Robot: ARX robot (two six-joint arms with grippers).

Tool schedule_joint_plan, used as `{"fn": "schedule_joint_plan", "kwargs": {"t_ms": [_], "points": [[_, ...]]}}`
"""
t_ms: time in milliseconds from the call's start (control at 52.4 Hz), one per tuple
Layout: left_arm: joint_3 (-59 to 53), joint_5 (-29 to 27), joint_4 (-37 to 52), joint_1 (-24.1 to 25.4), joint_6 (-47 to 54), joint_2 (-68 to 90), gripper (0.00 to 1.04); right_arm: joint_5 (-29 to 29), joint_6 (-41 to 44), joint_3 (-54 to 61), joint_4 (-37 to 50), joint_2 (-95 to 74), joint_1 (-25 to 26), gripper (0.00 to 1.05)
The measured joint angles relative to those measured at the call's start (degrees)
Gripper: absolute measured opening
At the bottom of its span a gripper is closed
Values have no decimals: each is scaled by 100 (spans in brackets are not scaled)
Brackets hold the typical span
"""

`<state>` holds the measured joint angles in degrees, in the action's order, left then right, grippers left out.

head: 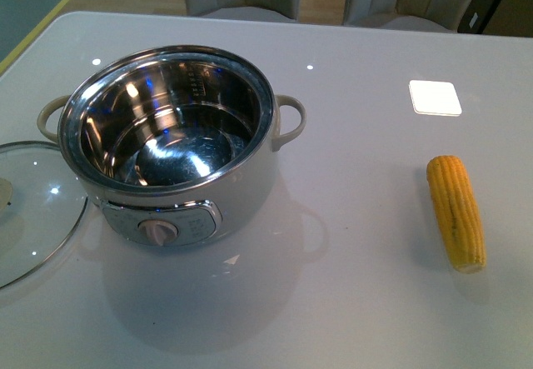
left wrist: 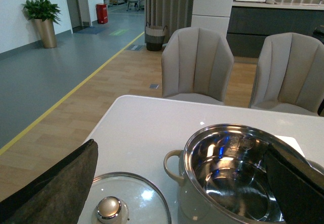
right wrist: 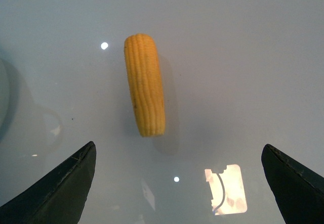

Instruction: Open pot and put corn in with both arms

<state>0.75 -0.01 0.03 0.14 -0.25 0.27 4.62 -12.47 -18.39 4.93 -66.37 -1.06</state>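
Glossy white tabletop [head: 350,302] carries everything, mirroring ceiling lights as bright dots. The opening looks done: the pot [head: 241,186] stands uncovered, its steel bowl empty, and the glass lid [head: 33,211] lies flat on the table just beside it. Both are below and ahead of the left claw [left wrist: 182,145], whose fingers are spread wide with nothing between them (the lid's knob [left wrist: 111,207] shows near one finger, the pot's rim by the other). What remains, as I judge it, is the whole corn half. The corn cob [right wrist: 145,85] lies on the table well apart from the pot, ahead of the right claw [right wrist: 178,144]. It is in line with the gap between the fingers but beyond their tips, untouched; that claw too is spread and empty. A small white square pad [head: 435,97] sits farther out. Beyond the table stand two grey upholstered chairs [left wrist: 197,64], then wood flooring, a yellow floor line and a potted plant [left wrist: 41,16].
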Motion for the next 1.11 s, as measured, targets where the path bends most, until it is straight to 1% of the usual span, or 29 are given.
{"fn": "schedule_joint_plan", "kwargs": {"t_ms": [76, 134, 191, 516, 898, 974, 1108], "points": [[0, -2, 0, 0, 0, 0, 98, -125, 186, -201, 538, -844, 2, 96], [0, -2, 0, 0, 0, 0, 98, -280, 400, -518, 986, -1869, 2, 96], [0, 0, 0, 0, 0, 0, 98, -293, 588, -817, 1156, -2645, 2, 96], [0, 0, 0, 0, 0, 0, 98, -337, 896, -2031, 1276, -4690, -85, 96], [0, -2, 0, 0, 0, 0, 98, -271, 962, -2612, 1145, -5626, -299, 96], [0, 0, 0, 0, 0, 0, 98, -271, 960, -2645, 1139, -5716, -306, 87], [0, -2, 0, 0, 0, 0, 98, -315, 949, -2653, 1113, -5768, -306, 68]]}}
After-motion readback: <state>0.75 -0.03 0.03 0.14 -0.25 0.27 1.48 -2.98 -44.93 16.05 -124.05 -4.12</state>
